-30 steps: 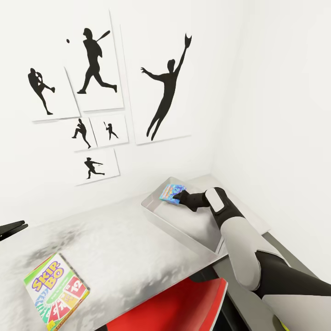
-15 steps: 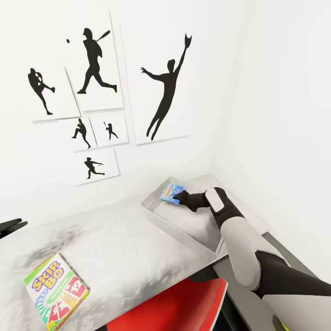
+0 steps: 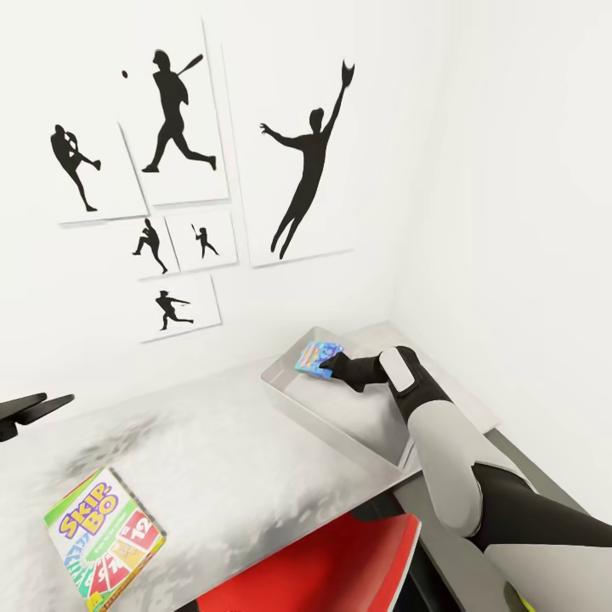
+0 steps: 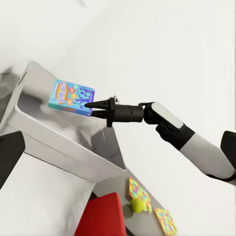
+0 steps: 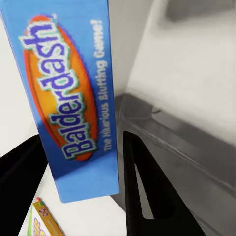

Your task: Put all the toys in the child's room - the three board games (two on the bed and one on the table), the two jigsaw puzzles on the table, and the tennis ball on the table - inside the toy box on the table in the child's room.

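Left wrist view: right end effector (image 4: 88, 104) grips one board game (image 4: 72, 96) over the toy box (image 4: 59, 147); two jigsaw puzzles (image 4: 139, 193).

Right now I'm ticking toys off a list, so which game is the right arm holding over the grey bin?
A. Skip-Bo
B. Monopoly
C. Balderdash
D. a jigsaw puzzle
C: the blue box clamped in the right gripper above the grey bin reads "Balderdash" in the right wrist view, while the Skip-Bo box lies apart on the table.
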You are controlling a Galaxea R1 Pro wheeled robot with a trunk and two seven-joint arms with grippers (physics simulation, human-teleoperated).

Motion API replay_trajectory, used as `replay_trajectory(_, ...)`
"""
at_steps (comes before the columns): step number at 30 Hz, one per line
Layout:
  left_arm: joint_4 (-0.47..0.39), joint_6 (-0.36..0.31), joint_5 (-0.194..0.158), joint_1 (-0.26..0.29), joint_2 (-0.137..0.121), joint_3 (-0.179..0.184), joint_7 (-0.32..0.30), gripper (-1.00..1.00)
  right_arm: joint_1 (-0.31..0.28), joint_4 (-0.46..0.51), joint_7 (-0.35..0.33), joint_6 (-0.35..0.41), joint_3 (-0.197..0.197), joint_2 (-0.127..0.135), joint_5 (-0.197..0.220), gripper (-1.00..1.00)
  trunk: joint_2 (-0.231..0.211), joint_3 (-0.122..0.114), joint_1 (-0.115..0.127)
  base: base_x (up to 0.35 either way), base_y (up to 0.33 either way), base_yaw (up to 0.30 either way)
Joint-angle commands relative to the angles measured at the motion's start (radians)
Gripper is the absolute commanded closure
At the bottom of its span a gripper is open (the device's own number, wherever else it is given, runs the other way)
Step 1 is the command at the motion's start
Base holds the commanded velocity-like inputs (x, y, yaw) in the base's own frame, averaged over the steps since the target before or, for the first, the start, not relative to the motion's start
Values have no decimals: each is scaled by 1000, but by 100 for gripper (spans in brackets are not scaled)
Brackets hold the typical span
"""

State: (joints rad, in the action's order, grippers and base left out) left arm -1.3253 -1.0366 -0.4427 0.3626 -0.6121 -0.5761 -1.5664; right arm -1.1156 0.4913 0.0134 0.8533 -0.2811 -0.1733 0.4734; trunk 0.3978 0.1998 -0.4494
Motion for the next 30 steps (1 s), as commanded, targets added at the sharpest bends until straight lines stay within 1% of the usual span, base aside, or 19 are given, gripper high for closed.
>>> replay_trajectory(1, 0, -11, -2, 0, -2, 4, -4, -100, -1, 1, 2, 6, -7, -1, 1, 100, 2, 3, -1, 0, 0, 0)
replay_trajectory(4, 1, -11, -5, 0, -3, 10, -4, -100, -1, 1, 2, 7, -7, -1, 1, 100, 2, 8, -1, 0, 0, 0)
replay_trajectory(10, 7, -7, 0, -7, 2, 11, -4, -100, -2, 2, 2, 7, -7, -1, 1, 100, 2, 18, -1, 0, 0, 0)
replay_trajectory(13, 42, -3, 2, -11, 5, 10, -4, -100, -3, 2, 2, 7, -7, -1, 1, 100, 2, 23, -1, 0, 0, 0)
replay_trajectory(15, 81, -2, -1, -12, 2, 7, -4, -100, -3, 2, 2, 7, -7, -1, 1, 100, 2, 26, -1, 0, 0, 0)
replay_trajectory(18, 109, -2, -2, -13, -2, 3, -4, -100, -3, 3, 2, 8, -7, -1, 1, 100, 2, 31, -1, 0, 0, 0)
replay_trajectory(30, 126, -1, -2, -13, -9, -1, -4, -100, -3, 11, 2, 9, -7, -1, 1, 100, 2, 51, -1, 0, 0, 0)
